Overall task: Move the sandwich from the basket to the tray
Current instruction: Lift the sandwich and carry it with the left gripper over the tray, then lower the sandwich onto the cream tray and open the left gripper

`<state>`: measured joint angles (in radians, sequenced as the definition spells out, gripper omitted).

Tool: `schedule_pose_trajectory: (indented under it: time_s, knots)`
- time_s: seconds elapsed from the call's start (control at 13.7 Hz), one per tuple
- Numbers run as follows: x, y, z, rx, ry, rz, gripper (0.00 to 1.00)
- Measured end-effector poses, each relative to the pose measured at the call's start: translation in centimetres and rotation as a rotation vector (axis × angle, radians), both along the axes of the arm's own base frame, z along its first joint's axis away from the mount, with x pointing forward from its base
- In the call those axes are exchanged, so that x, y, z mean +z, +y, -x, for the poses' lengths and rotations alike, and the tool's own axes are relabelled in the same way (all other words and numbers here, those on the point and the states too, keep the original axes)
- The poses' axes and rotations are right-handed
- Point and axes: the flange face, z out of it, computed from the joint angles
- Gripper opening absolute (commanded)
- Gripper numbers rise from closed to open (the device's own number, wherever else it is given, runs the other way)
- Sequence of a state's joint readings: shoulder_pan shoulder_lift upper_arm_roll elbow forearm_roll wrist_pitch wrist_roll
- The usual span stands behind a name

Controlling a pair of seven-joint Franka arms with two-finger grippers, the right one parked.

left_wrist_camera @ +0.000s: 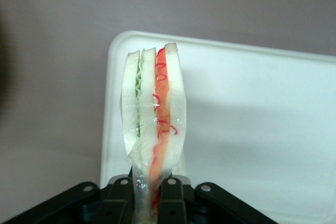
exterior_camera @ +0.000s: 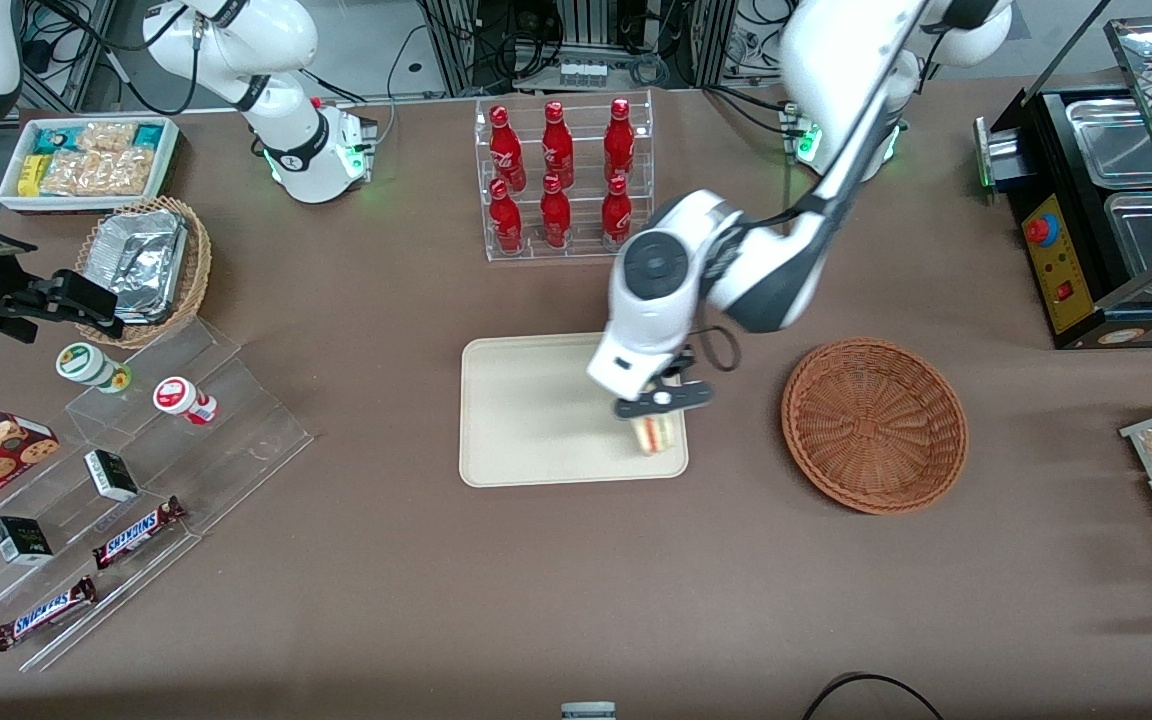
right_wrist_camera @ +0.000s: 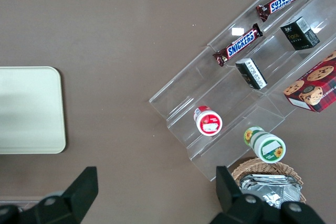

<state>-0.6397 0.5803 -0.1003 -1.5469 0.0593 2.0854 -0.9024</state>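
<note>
Brown tabletop carries the flat cream rectangular tray [exterior_camera: 536,410], and the left gripper [exterior_camera: 663,402] hangs over the tray corner nearest the round reddish-brown wicker basket [exterior_camera: 874,425], pinching the clear-wrapped triangular sandwich [left_wrist_camera: 153,108]. Lower it straight, release once it rests inside the rim. The clear rack of red bottles [exterior_camera: 561,175] stands well apart; nothing blocks.

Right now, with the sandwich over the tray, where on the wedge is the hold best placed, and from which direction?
Across the two flat bread faces, near one end, coming from above. The sandwich is a thin wedge standing on edge, so its broad faces suit the parallel fingers. The end effector is shut on it that way, over the tray corner nearest the basket.
</note>
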Motion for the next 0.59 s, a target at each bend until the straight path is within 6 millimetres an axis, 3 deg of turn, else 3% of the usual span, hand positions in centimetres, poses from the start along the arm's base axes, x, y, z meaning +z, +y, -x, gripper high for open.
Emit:
schedule_pose_trajectory:
  time_s: [0.29,0.59]
  knots:
    - [-2.9,-5.2,2.1,-0.085,-0.005,0.017,0.0]
    - [-5.5,-8.4,4.4,-0.151,-0.029,0.04,0.0]
